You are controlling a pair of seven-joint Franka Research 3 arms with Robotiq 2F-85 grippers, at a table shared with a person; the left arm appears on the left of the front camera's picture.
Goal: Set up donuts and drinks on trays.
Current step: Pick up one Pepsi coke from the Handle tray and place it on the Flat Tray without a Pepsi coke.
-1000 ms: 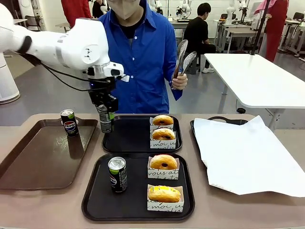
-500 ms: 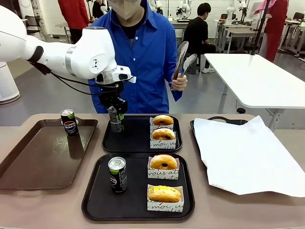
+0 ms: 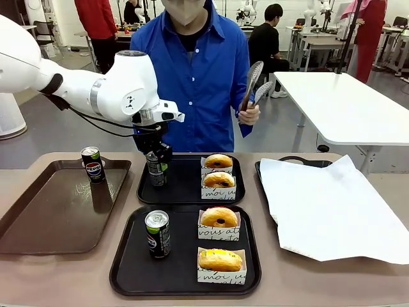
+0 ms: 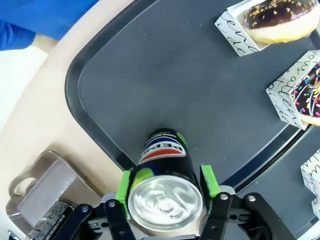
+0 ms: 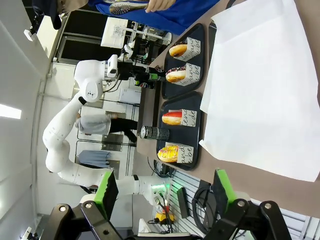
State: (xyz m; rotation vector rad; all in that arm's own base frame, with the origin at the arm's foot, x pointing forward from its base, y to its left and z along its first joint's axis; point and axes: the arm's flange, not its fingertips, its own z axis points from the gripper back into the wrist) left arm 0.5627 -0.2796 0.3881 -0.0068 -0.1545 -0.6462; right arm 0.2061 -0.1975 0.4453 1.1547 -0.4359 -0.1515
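My left gripper (image 3: 156,165) reaches down onto the far black tray (image 3: 185,192), its green pads close on both sides of a Pepsi can (image 4: 164,192). That can (image 3: 155,170) stands upright on the tray's left part. Whether the pads still press it I cannot tell. Two donuts (image 3: 218,160) (image 3: 218,180) in paper sleeves sit on the same tray. The near black tray (image 3: 185,272) carries another can (image 3: 158,233) and two donuts (image 3: 219,217) (image 3: 220,259). My right gripper (image 5: 165,192) hangs open above the table, holding nothing.
A long brown tray (image 3: 51,217) at the left holds a third can (image 3: 93,164). A white paper sheet (image 3: 332,204) covers a tray at the right. Across the table a person in a blue shirt holds metal tongs (image 3: 254,80) upright.
My left gripper carried the can rightward from the far tray's left rim and lowered it onto that tray. The person's tongs hand moved a little rightward.
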